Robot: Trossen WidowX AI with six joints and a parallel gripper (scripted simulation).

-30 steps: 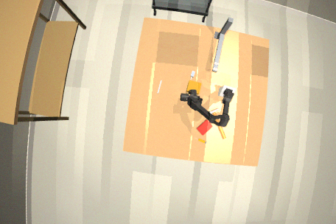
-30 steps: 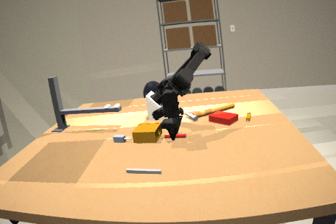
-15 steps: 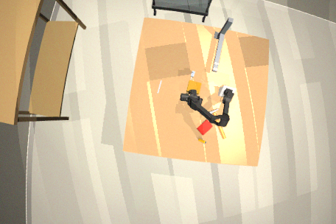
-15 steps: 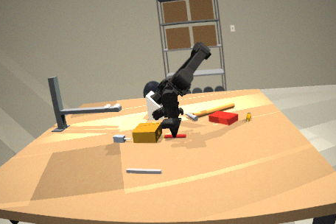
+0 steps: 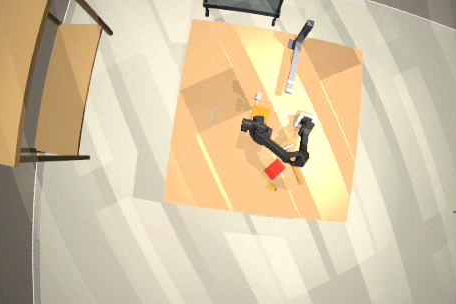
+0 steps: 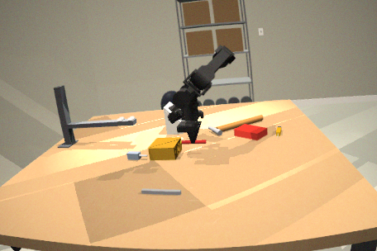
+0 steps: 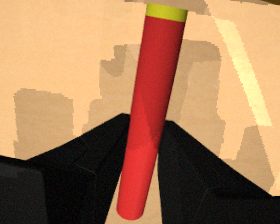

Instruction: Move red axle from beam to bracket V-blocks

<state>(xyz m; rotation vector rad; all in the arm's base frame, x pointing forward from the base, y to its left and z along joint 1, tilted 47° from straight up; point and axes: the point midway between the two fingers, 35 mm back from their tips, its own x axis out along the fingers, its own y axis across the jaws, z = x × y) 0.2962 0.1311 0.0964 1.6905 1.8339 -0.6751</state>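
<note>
The yellow-orange beam (image 5: 261, 112) (image 6: 163, 150) lies on the table. The red axle (image 6: 201, 141) (image 7: 158, 75) is out of the beam, level just off its right side in the exterior view, low over the table; a yellow band shows at its far end in the wrist view. My gripper (image 6: 193, 141) (image 7: 144, 127) is shut on the free axle, one finger on each side, beside the beam. In the top view the arm hides the fingertips and axle. The dark grey bracket (image 5: 294, 62) (image 6: 99, 124) has an upright post and a long level arm; pale pieces sit near its free end, too small to make out as V-blocks.
A light blue-grey part with a thin pin (image 5: 258, 96) (image 6: 133, 155) lies beside the beam. A grey rod (image 5: 213, 114) (image 6: 161, 191) lies apart. A red block (image 5: 275, 169) (image 6: 250, 132), a hammer (image 5: 298, 175) (image 6: 244, 123) and a small yellow item (image 5: 271, 187) (image 6: 279, 130) lie on the other side.
</note>
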